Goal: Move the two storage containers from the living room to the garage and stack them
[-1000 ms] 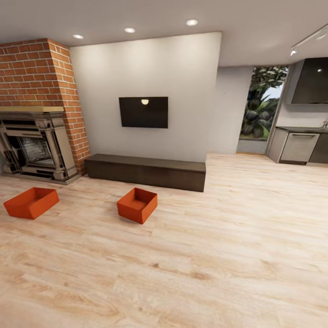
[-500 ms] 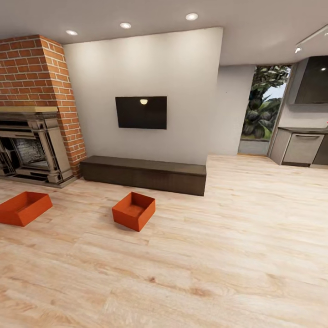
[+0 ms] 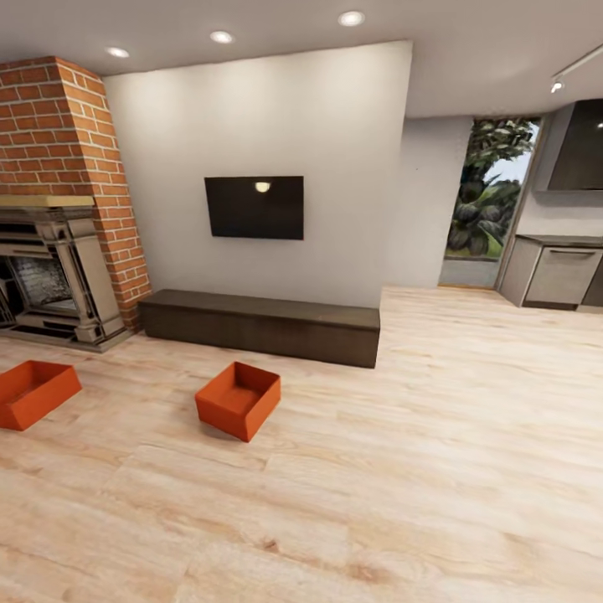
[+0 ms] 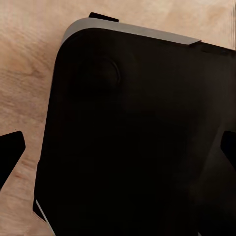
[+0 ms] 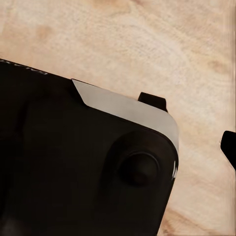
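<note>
Resting on the plank floor (image 3: 435, 469) of the living room, two bins sit well apart: one bin (image 3: 239, 399) lies in front of the dark cabinet (image 3: 260, 325), the other bin (image 3: 33, 392) near the fireplace (image 3: 50, 276) at the picture's left edge. A TV (image 3: 255, 207) hangs on the wall above the cabinet. Both wrist views show the robot's dark base (image 4: 137, 142) over wood planks; whether either hand is open or closed cannot be told

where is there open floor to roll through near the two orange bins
Bare wood floor spreads right of the nearer storage container, toward the kitchen cabinets. A gap lies between it and the second container. Tighter by the fireplace and long dark cabinet.
</note>
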`<state>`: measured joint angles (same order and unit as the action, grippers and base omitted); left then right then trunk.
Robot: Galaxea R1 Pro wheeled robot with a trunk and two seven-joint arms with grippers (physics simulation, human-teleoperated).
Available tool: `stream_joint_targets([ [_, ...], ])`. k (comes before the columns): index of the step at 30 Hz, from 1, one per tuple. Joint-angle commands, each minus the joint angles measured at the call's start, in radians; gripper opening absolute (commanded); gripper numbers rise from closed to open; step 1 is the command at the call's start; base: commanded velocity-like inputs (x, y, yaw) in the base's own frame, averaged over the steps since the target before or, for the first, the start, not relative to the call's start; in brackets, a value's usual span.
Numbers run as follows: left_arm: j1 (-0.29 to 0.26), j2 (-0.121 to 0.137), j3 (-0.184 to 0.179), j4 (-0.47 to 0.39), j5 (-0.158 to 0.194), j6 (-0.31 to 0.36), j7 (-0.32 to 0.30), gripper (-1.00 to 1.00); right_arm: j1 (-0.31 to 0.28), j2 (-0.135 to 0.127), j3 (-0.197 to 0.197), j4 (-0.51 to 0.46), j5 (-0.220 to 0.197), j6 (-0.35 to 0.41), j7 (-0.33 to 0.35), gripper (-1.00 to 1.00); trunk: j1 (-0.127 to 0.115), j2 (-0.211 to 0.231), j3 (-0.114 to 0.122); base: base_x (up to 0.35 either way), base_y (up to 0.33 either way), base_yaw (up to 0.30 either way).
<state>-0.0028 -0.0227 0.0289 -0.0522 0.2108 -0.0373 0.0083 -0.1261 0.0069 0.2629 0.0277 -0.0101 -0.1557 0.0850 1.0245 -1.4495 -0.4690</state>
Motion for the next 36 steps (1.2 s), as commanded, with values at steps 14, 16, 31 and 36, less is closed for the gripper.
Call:
stream_joint_targets([
  [14, 0.0, 0.0, 0.002, 0.0, 0.004, -0.003, 0.001, 1.0, -0.001, 0.001, 0.002, 0.004, -0.005, -0.005, 0.001, 1.0, 0.001, 0.0, -0.001, 0.321, -0.079, -0.207],
  [16, 0.0, 0.0, 0.002, 0.0, 0.004, -0.003, 0.001, 1.0, -0.001, 0.001, 0.002, 0.004, -0.004, -0.005, 0.001, 1.0, 0.001, 0.0, -0.001, 0.321, -0.079, -0.245],
  [31, 0.0, 0.0, 0.002, 0.0, 0.005, 0.0, 0.001, 1.0, -0.001, -0.003, 0.004, 0.003, 0.0, -0.007, 0.008, 1.0, 0.001, 0.0, -0.001, 0.319, -0.087, -0.1],
  [36, 0.0, 0.0, 0.002, 0.0, 0.005, 0.0, 0.001, 1.0, -0.001, -0.003, 0.005, 0.003, 0.002, -0.007, 0.006, 1.0, 0.001, 0.0, -0.001, 0.309, -0.112, -0.001],
])
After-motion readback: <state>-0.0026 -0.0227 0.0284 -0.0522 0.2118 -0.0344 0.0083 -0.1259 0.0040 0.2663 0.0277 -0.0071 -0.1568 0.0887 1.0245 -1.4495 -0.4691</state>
